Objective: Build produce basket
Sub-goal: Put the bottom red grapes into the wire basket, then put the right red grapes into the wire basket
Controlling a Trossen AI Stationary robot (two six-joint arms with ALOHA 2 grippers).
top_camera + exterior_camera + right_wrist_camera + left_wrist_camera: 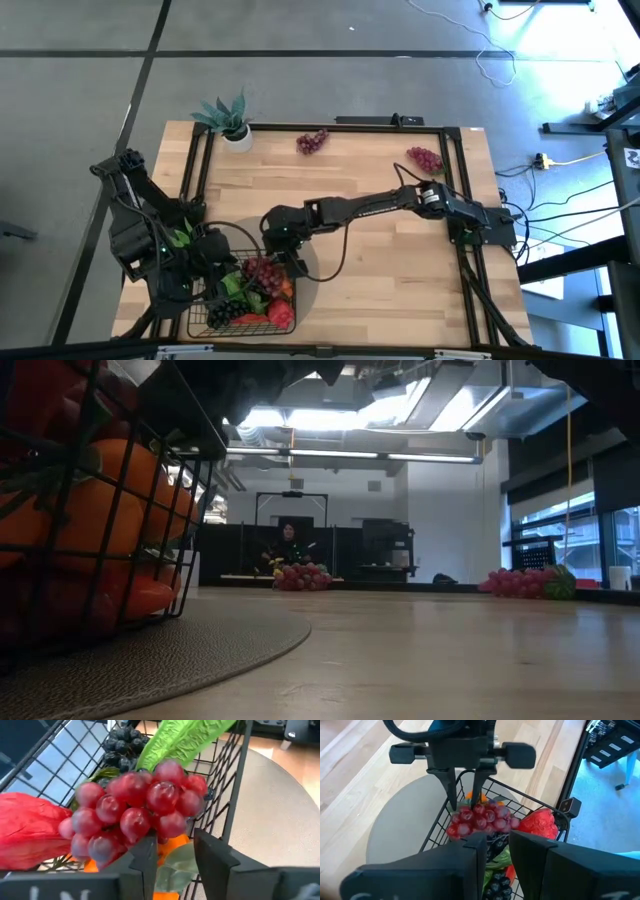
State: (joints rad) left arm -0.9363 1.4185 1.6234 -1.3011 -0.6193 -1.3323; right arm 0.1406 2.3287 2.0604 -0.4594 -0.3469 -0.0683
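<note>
The dark wire basket [215, 320] stands on a grey round mat [400, 830] at the table's near left. It holds a red pepper [540, 822], dark grapes [122, 742], a green pod [185, 740] and orange pieces [100, 500]. A red grape bunch [135, 810] lies on top of the pile by the basket's far right wall. My right gripper [465, 805] points down over that bunch, open, its fingertips at the top of the bunch. My left gripper [497, 842] is open over the basket's left side [212, 258]. My right gripper stands open from above, with its fingertips [453, 806] at the top of the red grape bunch [470, 815]. The bunch rests on the produce in the basket. Whether the fingers touch it, I cannot tell.
Two more red grape bunches lie near the table's far edge [312, 141] [425, 158]. A potted teal-leaved plant [230, 118] stands at the far left corner. Bare wood spreads across the table's middle and right. A person shows in the room beyond [288, 545].
</note>
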